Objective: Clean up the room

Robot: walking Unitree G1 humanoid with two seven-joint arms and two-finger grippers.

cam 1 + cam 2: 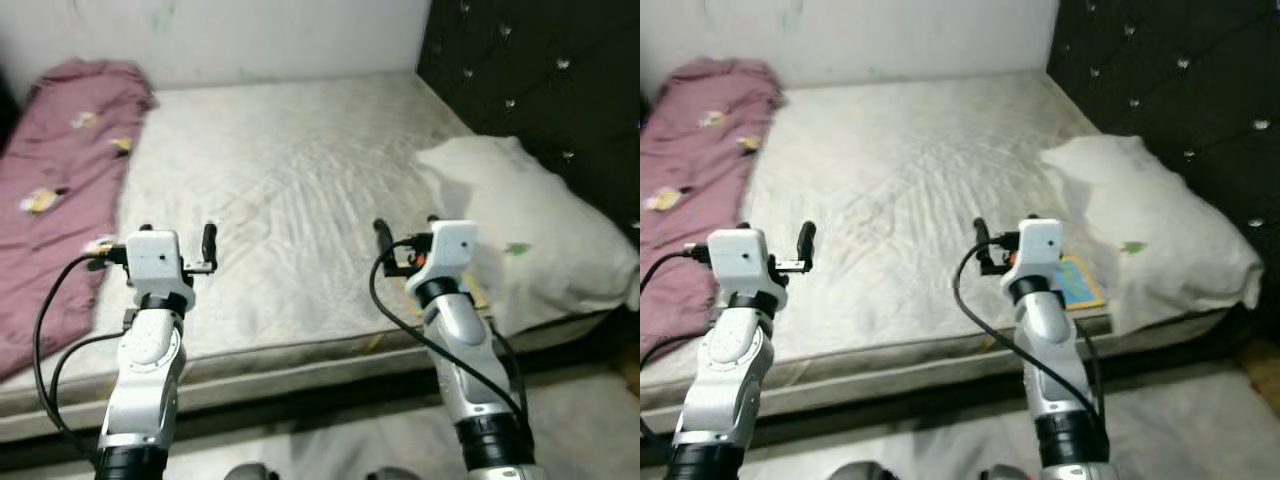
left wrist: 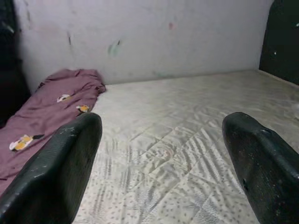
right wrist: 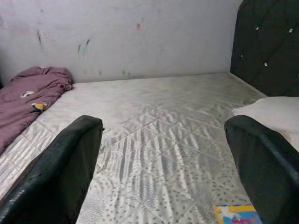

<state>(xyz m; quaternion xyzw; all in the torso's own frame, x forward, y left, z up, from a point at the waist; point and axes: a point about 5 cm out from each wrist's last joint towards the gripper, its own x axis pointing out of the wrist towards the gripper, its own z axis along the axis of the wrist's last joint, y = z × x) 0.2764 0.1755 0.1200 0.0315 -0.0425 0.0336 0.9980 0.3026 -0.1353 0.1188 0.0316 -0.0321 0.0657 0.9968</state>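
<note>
Left eye view: bare quilted bed (image 1: pixel 290 200)
Blanket (image 1: pixel 60 180): maroon, crumpled along bed's left
Pillow (image 1: pixel 530 230): white
Left tool (image 1: pixel 178 262): spread, empty
Right tool (image 1: pixel 405 250): spread, empty

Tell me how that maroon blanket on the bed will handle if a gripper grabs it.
The maroon blanket lies crumpled in soft folds along the mattress edge, so it is probably floppy and will sag from one pinch point. It spreads long, so part would likely drag. Cloth this thin looks light, unlikely to slip from shut fingers.
</note>
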